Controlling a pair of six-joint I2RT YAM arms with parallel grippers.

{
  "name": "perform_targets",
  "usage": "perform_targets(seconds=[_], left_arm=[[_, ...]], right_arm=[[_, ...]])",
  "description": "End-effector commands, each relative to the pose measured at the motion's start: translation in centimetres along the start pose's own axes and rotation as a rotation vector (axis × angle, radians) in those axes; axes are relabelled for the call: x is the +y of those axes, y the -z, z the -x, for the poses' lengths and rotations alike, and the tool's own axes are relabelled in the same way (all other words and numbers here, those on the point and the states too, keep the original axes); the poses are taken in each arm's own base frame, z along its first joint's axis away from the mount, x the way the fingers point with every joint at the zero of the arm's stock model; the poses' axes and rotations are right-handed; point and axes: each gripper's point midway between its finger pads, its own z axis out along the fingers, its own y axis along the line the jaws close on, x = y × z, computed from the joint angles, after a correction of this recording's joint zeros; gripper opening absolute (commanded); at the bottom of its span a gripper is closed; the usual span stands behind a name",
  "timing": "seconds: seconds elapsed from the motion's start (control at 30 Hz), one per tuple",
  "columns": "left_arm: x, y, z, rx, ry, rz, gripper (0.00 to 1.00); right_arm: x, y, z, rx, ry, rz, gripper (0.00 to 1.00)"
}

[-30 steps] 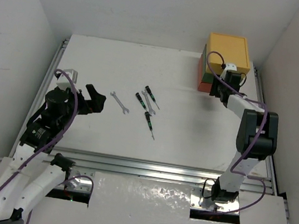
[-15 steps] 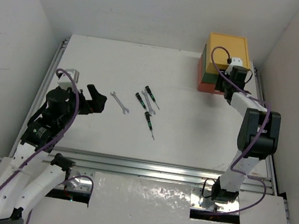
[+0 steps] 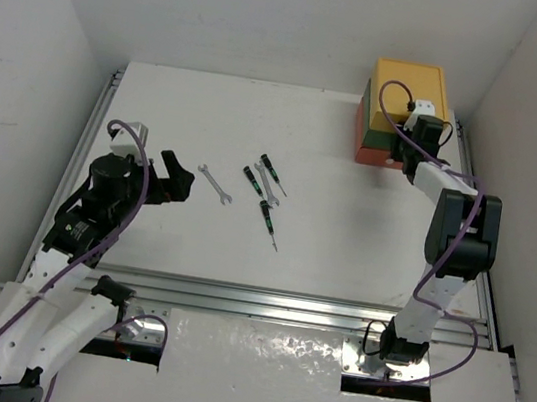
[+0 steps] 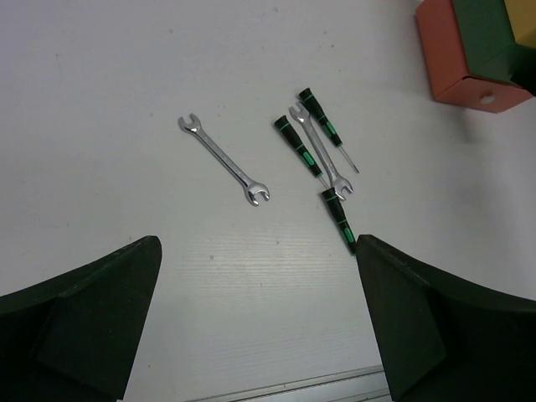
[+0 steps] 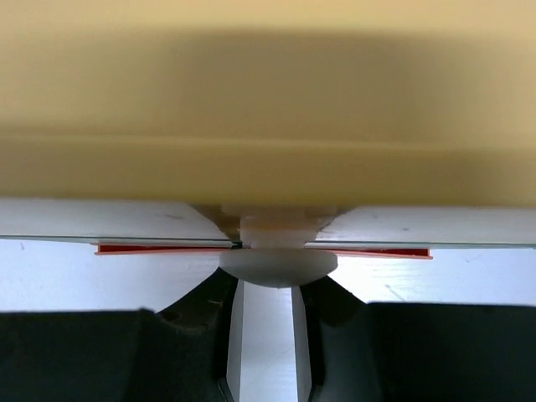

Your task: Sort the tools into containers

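The tools lie mid-table: a silver wrench (image 3: pixel 216 183) (image 4: pixel 224 160), then a cluster of three black-handled green-marked screwdrivers (image 3: pixel 252 178) (image 4: pixel 298 147) with a second wrench (image 3: pixel 266 183) (image 4: pixel 322 163) among them. My left gripper (image 3: pixel 179 180) (image 4: pixel 257 244) hovers open just left of the first wrench, holding nothing. The containers stand stacked at the far right: yellow (image 3: pixel 410 89) (image 5: pixel 268 100) on top, dark green (image 4: pixel 486 33), red-orange (image 3: pixel 367 147) (image 4: pixel 456 59) below. My right gripper (image 3: pixel 402 152) (image 5: pixel 268 289) is at the green drawer's front, its fingers closed against both sides of the white knob (image 5: pixel 278 266).
White walls close in on the left, back and right. An aluminium rail (image 3: pixel 264 301) runs along the table's near edge, and side rails (image 3: pixel 93 124) border the table. A purple cable (image 3: pixel 393 109) loops from the right arm over the yellow box.
My right gripper moved up to the green drawer's front and its jaws narrowed onto the knob. The left arm shifted slightly forward, still open.
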Motion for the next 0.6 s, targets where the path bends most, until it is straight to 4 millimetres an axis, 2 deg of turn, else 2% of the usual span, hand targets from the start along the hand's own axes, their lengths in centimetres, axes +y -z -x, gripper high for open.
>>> perform_targets(seconds=[0.0, 0.13, 0.17, 0.2, 0.23, 0.27, 0.3, 0.33, 0.37, 0.43, 0.47, 0.5, 0.57], left_arm=[[-0.5, -0.2, 1.1, -0.041, -0.004, -0.023, 1.00], [-0.6, -0.2, 1.1, -0.042, -0.004, -0.028, 1.00], [-0.5, -0.2, 1.1, -0.042, -0.006, -0.028, 1.00], [-0.6, -0.1, 1.1, -0.044, -0.004, -0.029, 1.00], [-0.6, -0.1, 1.2, -0.045, -0.004, -0.031, 1.00], [-0.6, -0.1, 1.2, -0.045, -0.004, -0.033, 1.00], [-0.6, -0.1, 1.2, -0.045, -0.004, -0.033, 1.00], [-0.7, 0.0, 1.2, -0.048, -0.005, -0.036, 1.00], [-0.7, 0.0, 1.2, -0.048, -0.004, -0.036, 1.00], [-0.7, 0.0, 1.2, -0.046, -0.004, -0.040, 1.00], [-0.8, 0.1, 1.2, -0.050, -0.004, -0.042, 1.00], [-0.8, 0.2, 1.3, -0.052, -0.004, -0.041, 1.00], [-0.7, 0.3, 1.3, -0.058, -0.002, -0.039, 1.00]], right_arm=[[-0.3, 0.8, 2.8, -0.107, -0.007, -0.004, 0.15], [-0.8, 3.5, 2.1, -0.144, -0.037, -0.037, 0.15], [-0.8, 4.0, 0.4, -0.118, -0.045, -0.042, 0.15], [-0.9, 5.0, 1.2, -0.147, -0.066, -0.046, 0.15], [-0.7, 5.4, 0.8, -0.147, -0.079, -0.044, 0.15], [-0.6, 5.9, -0.5, -0.127, -0.095, -0.045, 0.15], [-0.4, 6.4, -0.7, -0.131, -0.120, -0.039, 0.16], [-0.3, 7.3, 0.0, -0.158, -0.133, -0.034, 0.17], [-0.2, 7.8, -0.8, -0.149, -0.145, -0.033, 0.19], [-0.1, 8.8, -0.3, -0.167, -0.159, -0.030, 0.32], [-0.1, 9.0, -0.4, -0.164, -0.161, -0.028, 0.50], [0.3, 9.2, -0.6, -0.149, -0.166, -0.008, 0.57], [0.8, 10.0, -0.2, -0.137, -0.176, 0.009, 0.59]])
